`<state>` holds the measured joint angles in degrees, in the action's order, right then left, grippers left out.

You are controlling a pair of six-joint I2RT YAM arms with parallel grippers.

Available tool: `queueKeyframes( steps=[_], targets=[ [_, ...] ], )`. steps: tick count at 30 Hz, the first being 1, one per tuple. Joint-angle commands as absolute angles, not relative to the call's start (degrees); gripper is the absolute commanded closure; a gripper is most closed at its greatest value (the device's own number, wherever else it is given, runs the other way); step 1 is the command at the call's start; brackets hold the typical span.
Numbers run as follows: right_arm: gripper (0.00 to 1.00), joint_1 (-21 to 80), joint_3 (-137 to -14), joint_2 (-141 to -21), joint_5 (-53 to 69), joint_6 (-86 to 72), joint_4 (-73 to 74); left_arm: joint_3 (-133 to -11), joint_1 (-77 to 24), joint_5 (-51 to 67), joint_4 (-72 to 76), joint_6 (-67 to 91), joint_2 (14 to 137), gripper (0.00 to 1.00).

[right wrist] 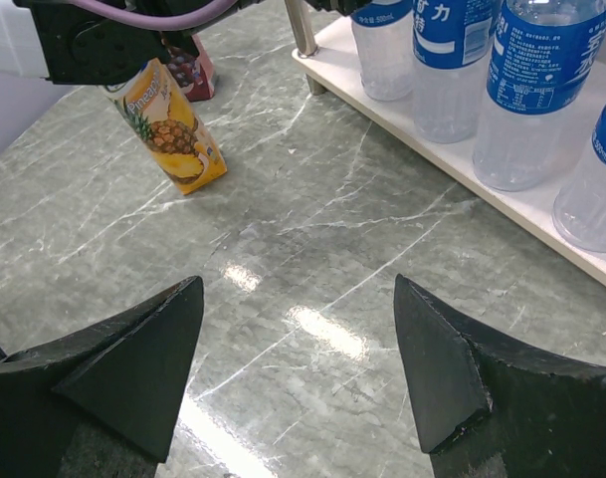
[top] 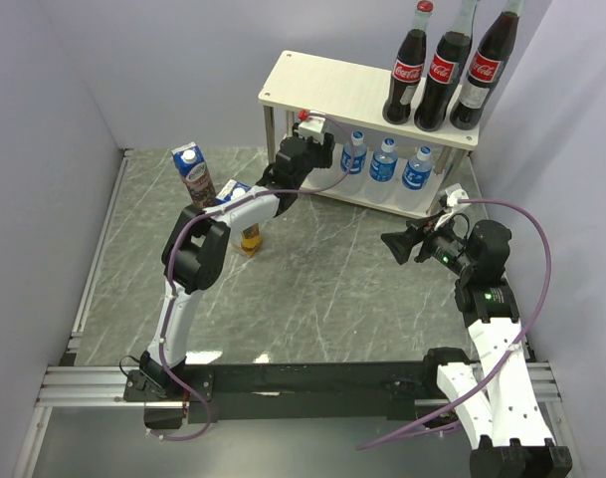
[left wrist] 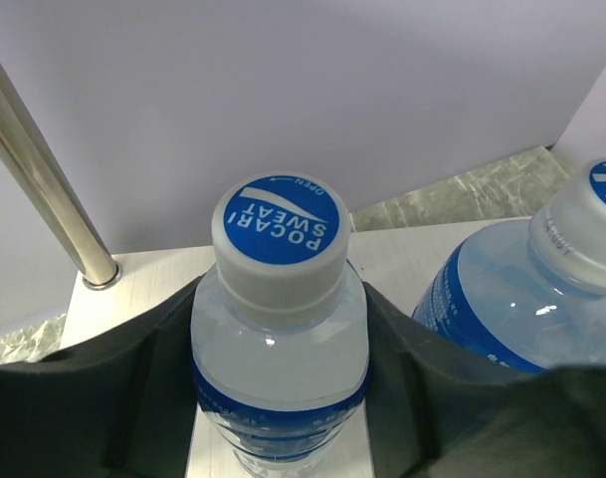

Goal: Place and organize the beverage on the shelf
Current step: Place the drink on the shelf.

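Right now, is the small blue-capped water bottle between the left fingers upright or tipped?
Upright: the blue-capped water bottle stands cap-up on the pale wooden shelf board between the left fingers.

Shelf [top: 322,85] is a little two-tier rack with pale boards on metal legs. Three Coca-Cola bottles [top: 444,72], dark with red caps, stand in a row on the right end of the top board. The lower board has blue-labelled water bottles [top: 384,159] lined up. The leftmost one, a Pocari Sweat bottle [left wrist: 279,329], is upright with the left gripper [left wrist: 280,428] opening around it. The grape carton [top: 194,173] stands on the table left of the shelf, with the pineapple carton [right wrist: 170,127] near it.
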<state>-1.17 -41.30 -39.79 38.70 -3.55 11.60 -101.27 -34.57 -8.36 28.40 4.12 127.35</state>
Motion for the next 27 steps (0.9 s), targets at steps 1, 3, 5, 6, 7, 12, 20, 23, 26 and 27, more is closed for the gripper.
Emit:
queueKeyframes(
  steps=[1,3,5,6,7,12,20,23,26,27],
  targets=[
    [0.17,-1.41,-43.59,-39.02,39.11,-3.43,9.49,-104.42,-34.45,-8.09,37.97,4.92,123.49,0.39],
    [0.17,-1.49,-43.59,-39.11,39.02,-3.43,9.41,-104.06,-34.54,-8.44,37.88,4.83,123.14,0.34],
    [0.17,-1.49,-43.68,-39.02,39.02,-3.43,9.49,-103.63,-34.54,-8.53,37.97,4.75,122.43,0.3],
    [0.17,-1.49,-43.68,-39.11,38.94,-3.43,9.49,-103.1,-34.54,-8.53,38.06,4.57,122.17,0.29],
    [0.17,-1.41,-43.59,-39.11,38.94,-3.34,9.49,-102.75,-34.54,-8.61,38.14,4.48,121.56,0.28],
    [0.17,-1.49,-43.59,-39.11,38.94,-3.34,9.49,-100.29,-34.63,-8.35,38.41,4.39,119.01,0.21],
    [0.17,-1.49,-43.68,-39.02,38.67,-2.81,9.67,-90.98,-35.51,-7.3,39.64,2.81,112.16,0.15],
    [0.17,-1.49,-43.86,-39.02,39.2,-1.76,10.02,-85.79,-36.03,-6.42,39.38,2.11,108.12,0.11],
    [0.17,-1.41,-43.86,-39.11,40.6,-0.53,10.46,-81.22,-36.21,-5.28,37.89,1.93,103.81,0.1],
    [0.17,-1.49,-43.94,-39.02,40.87,-0.53,10.81,-79.47,-36.21,-4.84,37.27,2.28,102.75,0.1]
  ],
)
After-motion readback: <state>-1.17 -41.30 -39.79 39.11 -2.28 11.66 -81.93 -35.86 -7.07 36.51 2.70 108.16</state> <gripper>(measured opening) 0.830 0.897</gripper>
